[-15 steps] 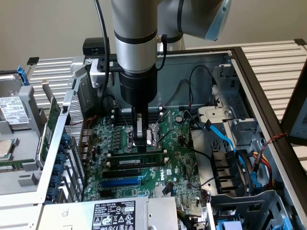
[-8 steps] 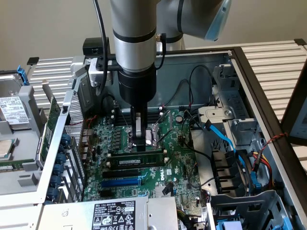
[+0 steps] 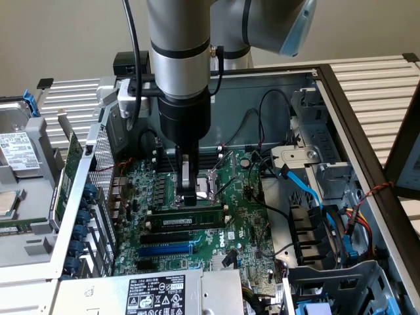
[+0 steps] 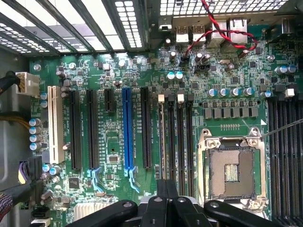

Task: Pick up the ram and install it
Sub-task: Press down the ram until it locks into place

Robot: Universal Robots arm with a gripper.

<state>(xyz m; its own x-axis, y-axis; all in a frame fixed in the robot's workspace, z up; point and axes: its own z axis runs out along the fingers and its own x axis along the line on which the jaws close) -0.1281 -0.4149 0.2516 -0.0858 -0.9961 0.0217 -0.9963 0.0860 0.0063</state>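
Gripper clamped shut on the ram, tight among black slots; CPU socket to the right.

The end effector leaves the ram's middle in view – the arm's top is cropped
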